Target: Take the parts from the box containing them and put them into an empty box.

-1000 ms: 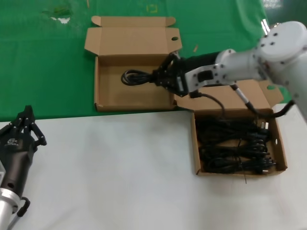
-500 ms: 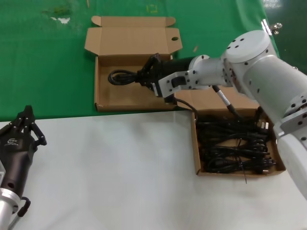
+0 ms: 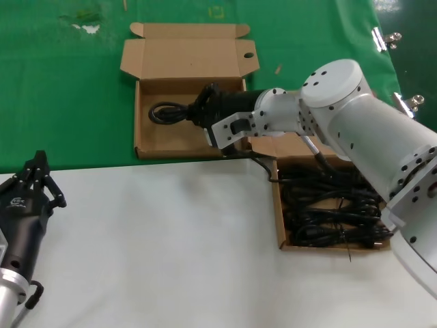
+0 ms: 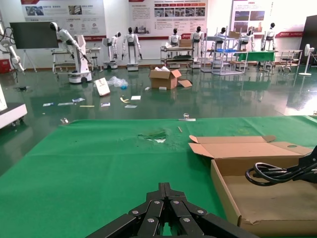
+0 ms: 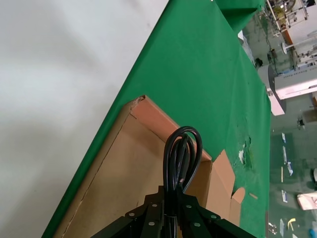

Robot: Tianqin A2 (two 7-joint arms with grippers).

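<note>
My right gripper point(image 3: 205, 111) is clenched on a coiled cable point(image 3: 171, 112), held over the far empty box point(image 3: 147, 140). Coil's long axis runs left from my jaws, along the box. Left gripper point(image 3: 39, 179) parked near-left, fingers together.

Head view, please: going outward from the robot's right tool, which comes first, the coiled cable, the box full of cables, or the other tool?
1. The coiled cable: clamped in the right tool, over the far box on the green cloth.
2. The box full of cables: nearer the robot, on its right, on the white surface.
3. The left tool: farthest, parked at the near left edge.
</note>
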